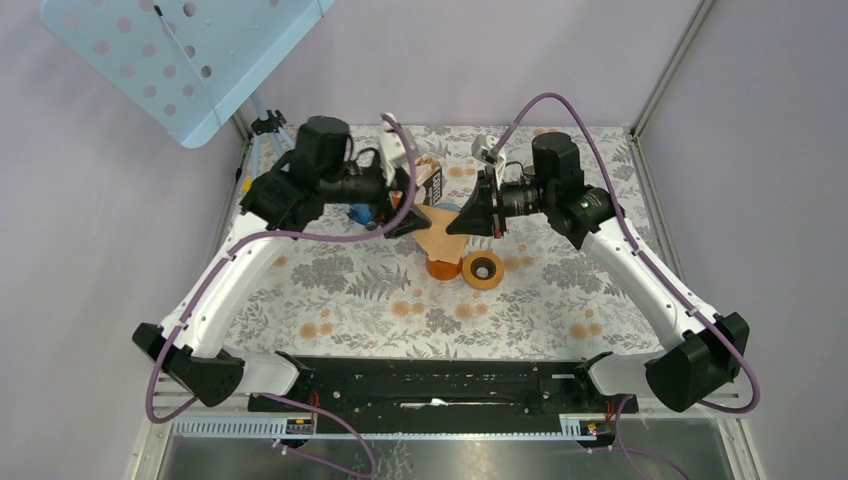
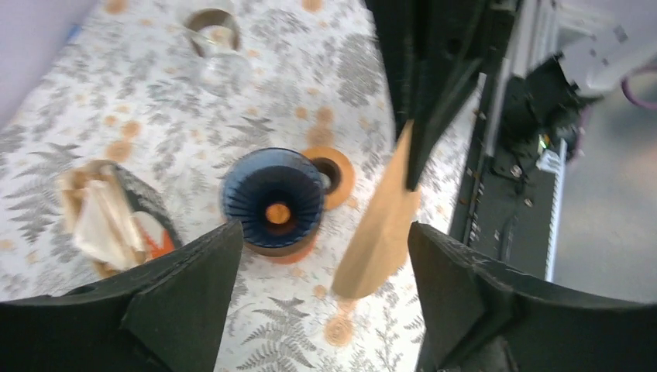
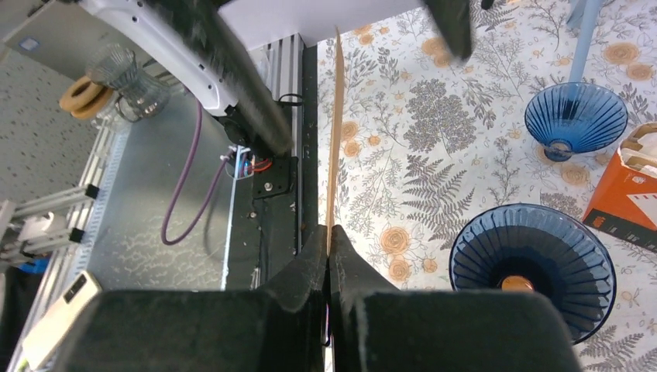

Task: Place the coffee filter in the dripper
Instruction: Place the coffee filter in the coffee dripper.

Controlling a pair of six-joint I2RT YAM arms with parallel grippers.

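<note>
1. The tan paper coffee filter (image 2: 383,225) is pinched at one edge by the right gripper (image 3: 329,252), whose jaws are closed tight on it. It is held in the air, flat and unopened.
2. The left gripper (image 2: 324,236) is seen with its jaws spread wide, one on each side of the filter. No contact with the paper is visible.
3. The dark-blue ribbed cone dripper (image 2: 273,201), set on an orange base, is found at the middle of the floral tablecloth (image 1: 350,300), just below and beside the hanging filter. Its bowl is seen to be empty.
4. An orange tape ring (image 2: 333,174) is seen just right of the dripper, and an orange box of spare filters (image 2: 108,217) is placed on its far side.
5. The pick-up and the carry towards the dripper are judged done. The filter is not yet opened into a cone, centred over the bowl, lowered in or let go.
</note>
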